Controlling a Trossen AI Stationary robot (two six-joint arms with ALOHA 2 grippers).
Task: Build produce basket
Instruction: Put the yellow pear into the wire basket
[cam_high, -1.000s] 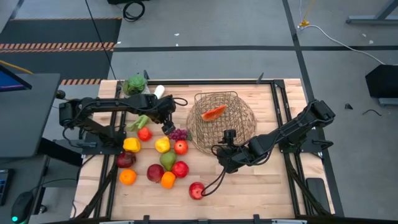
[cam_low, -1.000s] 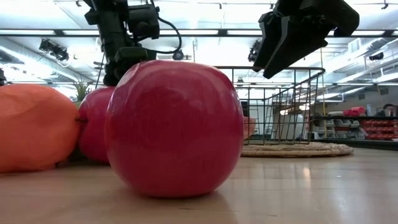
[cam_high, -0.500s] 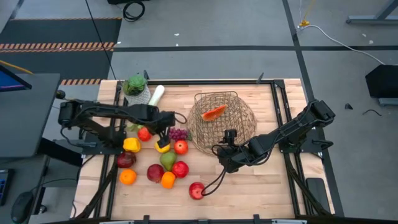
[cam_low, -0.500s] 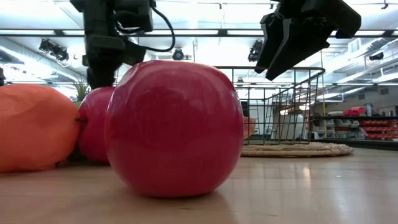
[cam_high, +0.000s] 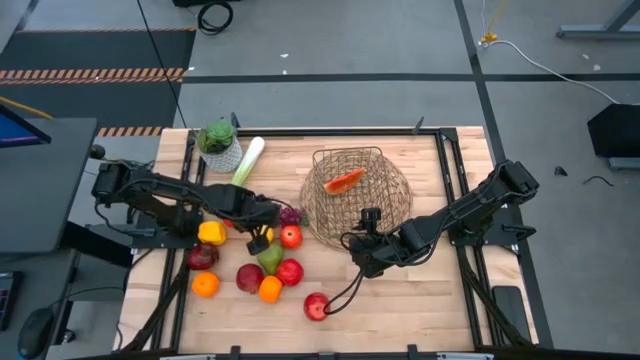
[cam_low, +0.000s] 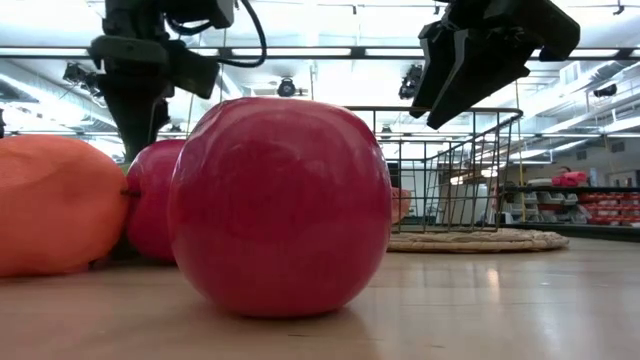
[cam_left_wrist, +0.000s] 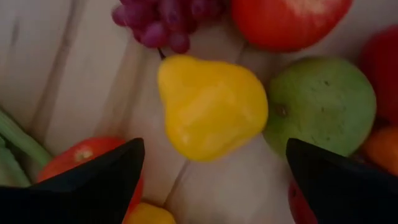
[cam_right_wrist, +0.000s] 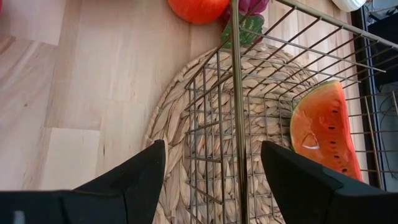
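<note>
Since the earlier frame, my left arm has shifted a little toward the desk's near edge over the fruit pile, and the leek (cam_high: 248, 160) it was covering now lies in plain sight. My left end effector (cam_high: 259, 215) hangs over the yellow pear-shaped fruit (cam_left_wrist: 211, 107), fingers (cam_left_wrist: 93, 180) spread wide on either side of it and holding nothing.

That yellow fruit lies on the desk (cam_high: 420, 300) with the grapes (cam_left_wrist: 163, 22) just beyond its narrow end, a green pear (cam_left_wrist: 322, 104) touching one flank and a red fruit (cam_left_wrist: 78, 163) near the other. It looks like a smooth, rigid, light plastic piece, so I judge it slippery: I would close across the fat belly, not the tapered neck, where the pads could squeeze it out. The crowding neighbours leave little room for the fingertips, so a nudge to the pear is likely.

My right end effector (cam_high: 357, 250) waits just beside the basket (cam_high: 356, 195), fingers (cam_right_wrist: 134, 177) parted and empty. Its wrist view looks through the wire wall to a watermelon slice (cam_right_wrist: 323, 127) already inside.

1 piece is in the basket; I count about 13 more on the desk, including the red apple (cam_low: 280, 205) nearest the low camera.
</note>
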